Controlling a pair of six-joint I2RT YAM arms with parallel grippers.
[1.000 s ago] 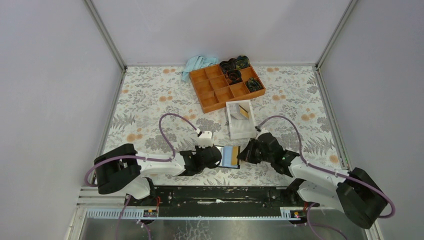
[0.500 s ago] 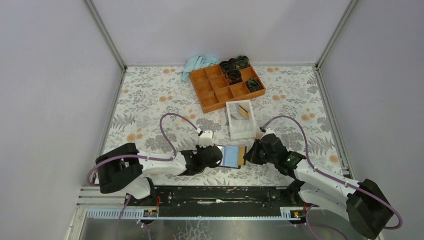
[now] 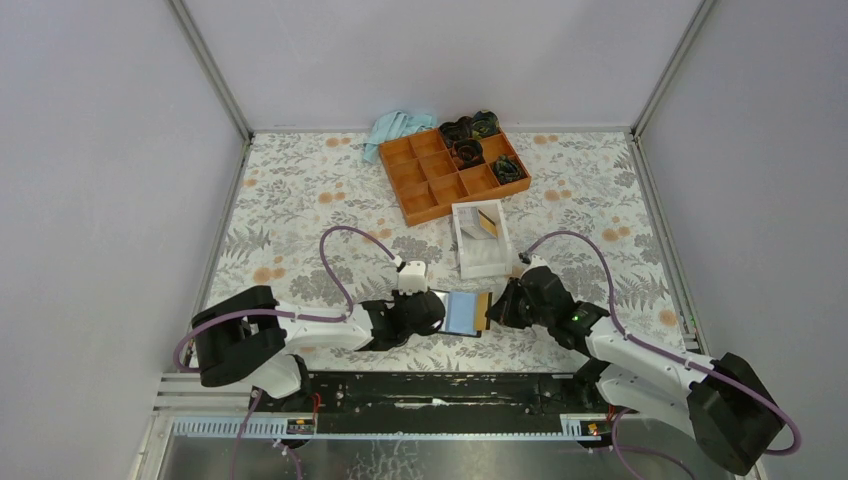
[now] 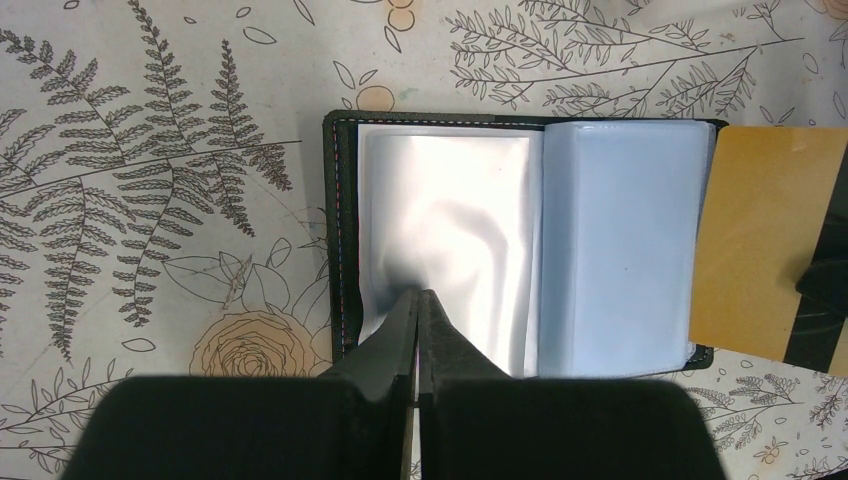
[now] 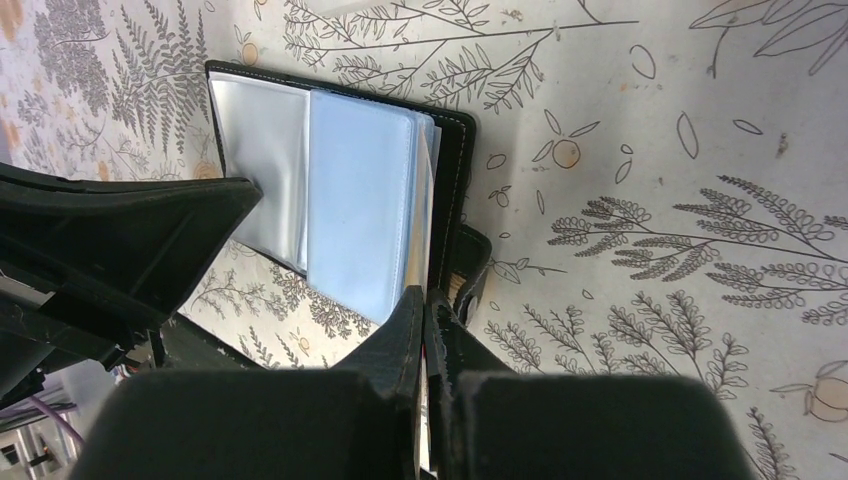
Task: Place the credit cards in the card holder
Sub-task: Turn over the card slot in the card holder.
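Note:
The card holder (image 3: 462,312) lies open on the floral table between my two grippers, with its clear sleeves and light-blue lining (image 4: 620,240) facing up. My left gripper (image 4: 418,292) is shut, its tips resting on the middle of a clear sleeve on the holder's left half; it also shows in the top view (image 3: 437,312). A yellow-orange credit card (image 4: 765,240) sticks out of the holder's right edge, partly under the blue sleeve. My right gripper (image 5: 425,292) is shut on that card, seen edge-on, beside the holder (image 5: 360,200). A second card (image 3: 488,222) leans inside the white box.
The white open-topped box (image 3: 478,262) stands just behind the holder. An orange compartment tray (image 3: 410,170) with black items (image 3: 470,150) sits further back, with a light-blue cloth (image 3: 395,127) behind it. Walls enclose the table on three sides.
Since one second ago my right gripper has shifted slightly right, and the orange card now shows between it and the holder. The left arm has barely moved.

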